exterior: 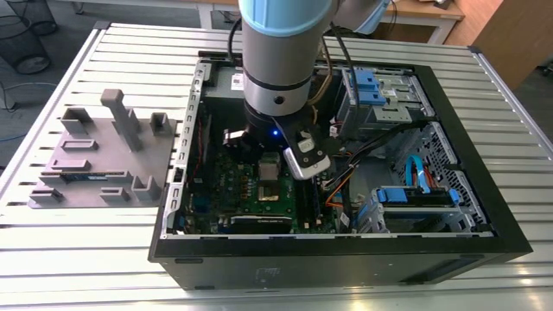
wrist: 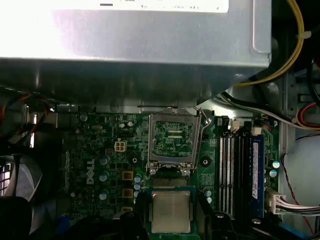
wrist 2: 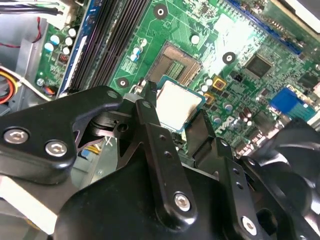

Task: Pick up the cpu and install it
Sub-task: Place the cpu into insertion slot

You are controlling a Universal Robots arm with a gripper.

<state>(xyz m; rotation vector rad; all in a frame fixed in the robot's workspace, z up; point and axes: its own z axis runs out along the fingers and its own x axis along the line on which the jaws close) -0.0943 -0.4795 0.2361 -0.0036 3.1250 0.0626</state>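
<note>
The jaws are closed narrow on the cpu [wrist 2: 179,105] [wrist: 171,211]. The two black fingers [wrist 2: 152,130] press on two opposite edges of it. In the second wrist view the fingers are thick, dull bars with round screws. The cpu is a small flat square with a shiny silver top and a thin green rim. It hangs just beside the open socket [wrist 2: 176,62] [wrist: 172,140], not in it.

In the second wrist view the socket looks like a brown square full of tiny dots. The first wrist view shows the socket's thin metal frame and the long black memory slots [wrist: 235,170] next to it. It also shows a big smooth silver box [wrist: 150,45] on the far side. Both wrist views show the bumpy green board [wrist 2: 175,20] [wrist: 110,150] under the cpu.

The exterior view shows the fat gray and pale blue arm [exterior: 276,58] reaching down into a black computer case [exterior: 346,262]. The case lies open on a ribbed metal worktop [exterior: 78,259]. At nine o'clock from the case sits a flat gray tray [exterior: 103,139] with blocky posts.
</note>
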